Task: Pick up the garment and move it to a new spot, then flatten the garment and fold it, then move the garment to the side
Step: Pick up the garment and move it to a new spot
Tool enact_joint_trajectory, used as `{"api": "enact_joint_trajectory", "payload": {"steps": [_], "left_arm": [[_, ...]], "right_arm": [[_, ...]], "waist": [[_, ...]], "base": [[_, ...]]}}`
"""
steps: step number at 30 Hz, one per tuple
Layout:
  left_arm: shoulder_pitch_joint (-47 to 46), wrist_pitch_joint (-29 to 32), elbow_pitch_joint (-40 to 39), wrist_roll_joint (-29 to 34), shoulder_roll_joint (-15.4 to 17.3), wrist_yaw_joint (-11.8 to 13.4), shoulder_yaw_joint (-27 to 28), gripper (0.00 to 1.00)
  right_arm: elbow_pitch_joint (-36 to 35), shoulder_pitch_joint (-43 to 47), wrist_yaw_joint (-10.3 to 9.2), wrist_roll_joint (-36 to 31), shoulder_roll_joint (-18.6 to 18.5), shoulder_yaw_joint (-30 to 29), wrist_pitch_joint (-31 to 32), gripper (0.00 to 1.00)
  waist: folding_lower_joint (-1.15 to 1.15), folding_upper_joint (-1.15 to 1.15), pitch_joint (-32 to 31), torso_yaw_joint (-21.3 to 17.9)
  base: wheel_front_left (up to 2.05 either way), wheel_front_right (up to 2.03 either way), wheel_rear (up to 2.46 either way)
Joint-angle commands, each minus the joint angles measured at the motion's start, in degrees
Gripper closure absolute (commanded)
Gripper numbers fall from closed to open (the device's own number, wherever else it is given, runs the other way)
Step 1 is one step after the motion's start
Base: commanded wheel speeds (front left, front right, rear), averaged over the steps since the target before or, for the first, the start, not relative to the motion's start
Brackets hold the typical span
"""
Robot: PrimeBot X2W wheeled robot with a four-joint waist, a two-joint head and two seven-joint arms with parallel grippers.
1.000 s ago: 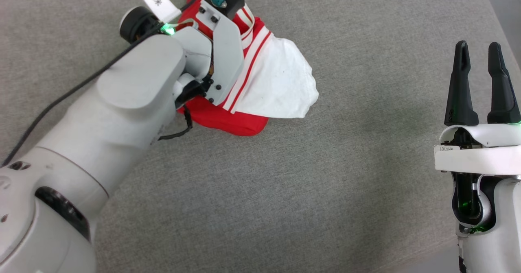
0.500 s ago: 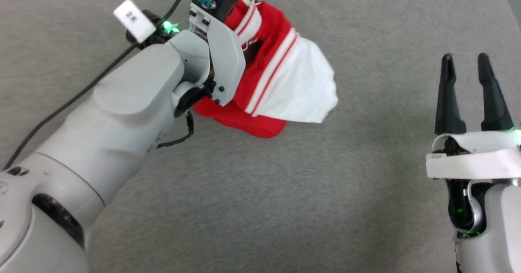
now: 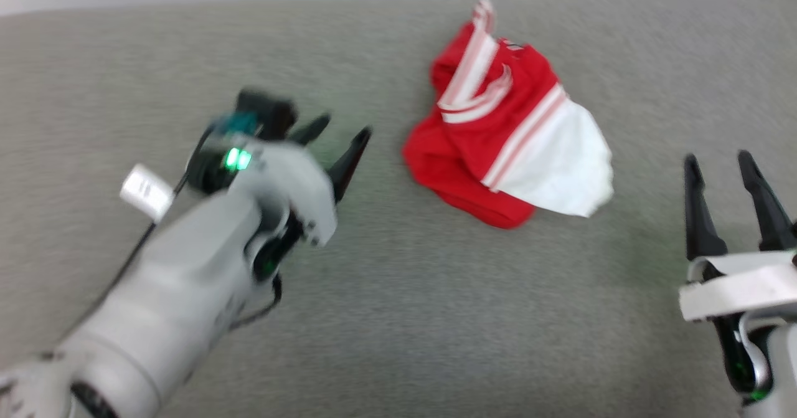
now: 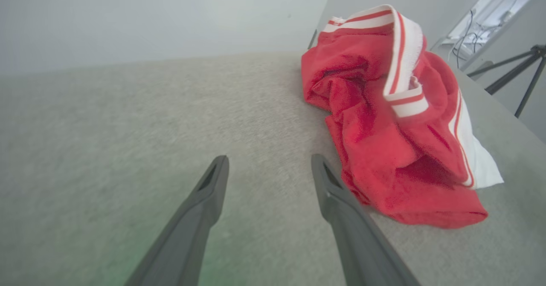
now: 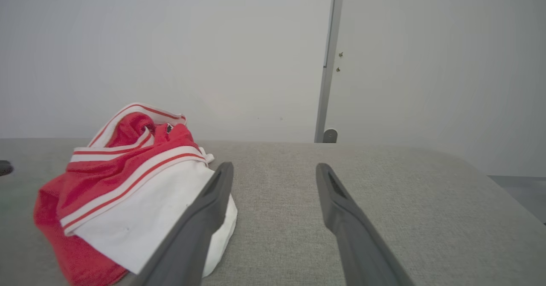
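The garment [image 3: 504, 150], a red jersey with a white panel and striped trim, lies crumpled in a heap on the grey padded surface [image 3: 405, 318]. It also appears as the garment [image 4: 392, 128] right of my left fingers and as the garment [image 5: 128, 192] left of my right fingers. My left gripper [image 3: 339, 134] is open and empty, a short way to the left of the heap and apart from it. At the lower right my right gripper [image 3: 722, 162] stands open, empty, just right of the white panel.
A pale wall [image 5: 170, 43] with a vertical door edge [image 5: 328, 60] rises behind the surface's far edge. A tripod leg [image 4: 524, 77] and cables stand beyond the surface on the garment's far side.
My left gripper opened and let go of the garment, then drew back to the left. The garment now lies loose on the surface. The head camera has tilted up.
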Motion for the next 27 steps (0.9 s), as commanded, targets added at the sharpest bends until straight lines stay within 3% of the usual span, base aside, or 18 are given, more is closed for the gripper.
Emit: {"api": "enact_joint_trajectory", "payload": {"steps": [1,6,9,17,22,27], "left_arm": [[3.7,-1.5,0.3,-1.7,0.2,0.1,1.1,0.0],[9.8,-3.1,0.6,-2.6,2.5,0.1,3.3,0.0],[13.3,-3.3,-0.8,-0.9,5.2,0.6,8.3,0.0],[30.3,-3.2,-14.6,13.3,10.3,7.1,30.2,0.0],[41.7,-3.2,-25.9,23.8,10.8,10.1,42.2,0.0],[48.6,-3.2,-35.1,32.9,9.6,10.7,50.0,0.0]], "right_arm": [[0.2,2.0,-0.02,0.4,-1.1,-0.6,0.6,0.0],[-0.1,4.6,-0.02,0.9,-2.8,-2.0,2.0,0.0],[-0.5,6.1,-0.02,1.4,-3.3,-3.1,2.9,0.0],[-0.1,10.2,-0.02,2.3,-4.6,-4.2,4.4,0.0],[-0.3,11.5,-0.02,2.8,-5.1,-5.3,5.0,0.0],[-0.7,12.6,-0.02,3.1,-5.5,-6.4,5.2,0.0]], "waist": [[0.0,0.0,-6.8,8.0],[0.0,0.0,-9.0,11.6],[0.0,0.0,-10.0,13.5],[0.0,0.0,-13.4,15.9],[0.0,0.0,-14.6,15.9],[0.0,0.0,-15.6,15.4]], "base": [[0.0,0.0,0.0],[0.0,0.0,0.0],[0.0,0.0,0.0],[0.0,0.0,0.0],[0.0,0.0,0.0],[0.0,0.0,0.0]]}}
